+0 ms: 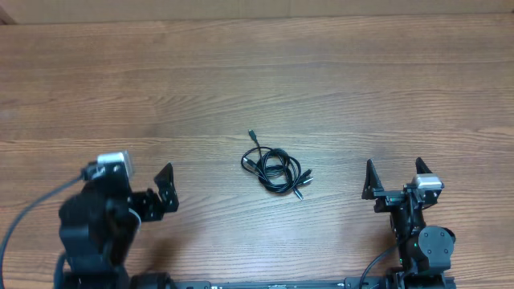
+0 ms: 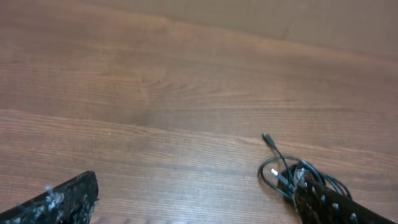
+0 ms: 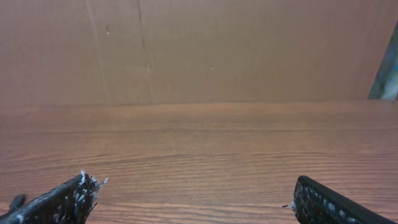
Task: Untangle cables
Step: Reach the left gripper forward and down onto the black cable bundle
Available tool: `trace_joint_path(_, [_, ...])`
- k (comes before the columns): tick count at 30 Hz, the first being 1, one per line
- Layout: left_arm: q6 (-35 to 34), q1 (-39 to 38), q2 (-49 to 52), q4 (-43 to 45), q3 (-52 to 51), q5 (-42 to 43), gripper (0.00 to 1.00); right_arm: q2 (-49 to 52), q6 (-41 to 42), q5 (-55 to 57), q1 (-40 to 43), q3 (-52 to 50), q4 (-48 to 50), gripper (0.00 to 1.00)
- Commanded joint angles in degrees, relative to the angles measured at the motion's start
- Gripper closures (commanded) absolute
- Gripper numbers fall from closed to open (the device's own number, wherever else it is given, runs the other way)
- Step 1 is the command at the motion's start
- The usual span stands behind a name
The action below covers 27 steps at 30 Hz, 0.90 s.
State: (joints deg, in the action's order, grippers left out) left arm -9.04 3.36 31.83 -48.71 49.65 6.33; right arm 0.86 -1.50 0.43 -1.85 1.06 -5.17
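Black cables (image 1: 275, 168) lying bunched on counter (image 1: 161, 80).
Left pincer (image 2: 196, 202), right pincer (image 1: 394, 172) gaping, empty; grabbing whole bunch likely tightening knots.

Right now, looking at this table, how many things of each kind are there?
Robot arms: 2, the left arm and the right arm
Pincers: 2, the left pincer and the right pincer, both open
Tangle of thin black cables: 1, cords within too tangled to count
Total: 5
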Motion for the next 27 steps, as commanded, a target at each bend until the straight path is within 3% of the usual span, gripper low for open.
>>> trace_joint_path(1, [-0.9, -0.4, 9.6, -5.2, 8.0, 0.9, 0.0, -0.5, 0.2, 0.4, 0.3, -0.5, 0.2, 0.0])
trace_joint_path(6, [-2.8, -2.0, 24.2, -12.2, 15.6, 0.5, 0.0, -0.5, 0.2, 0.4, 0.3, -0.5, 0.2, 0.0])
trace_joint_path(10, [-6.7, -10.4, 30.1, -13.2, 16.9, -6.0, 0.0, -0.5, 0.2, 0.4, 0.3, -0.5, 0.3, 0.0])
trace_joint_path(13, [-12.3, -21.1, 34.5, -12.9, 16.9, -10.3, 0.0, -0.5, 0.2, 0.4, 0.3, -0.5, 0.2, 0.0])
trace_joint_path(18, [-21.6, -29.3, 41.1, -8.4, 16.9, -9.6, 0.0, -0.5, 0.2, 0.4, 0.3, -0.5, 0.3, 0.0])
trace_joint_path(24, [-22.6, -30.0, 48.7, -5.6, 16.9, -7.4, 0.0, -0.5, 0.2, 0.4, 0.3, -0.5, 0.2, 0.0])
trace_joint_path(27, [-33.2, -30.5, 52.8, -5.1, 16.9, -4.6, 0.0, -0.5, 0.2, 0.4, 0.3, -0.5, 0.3, 0.0])
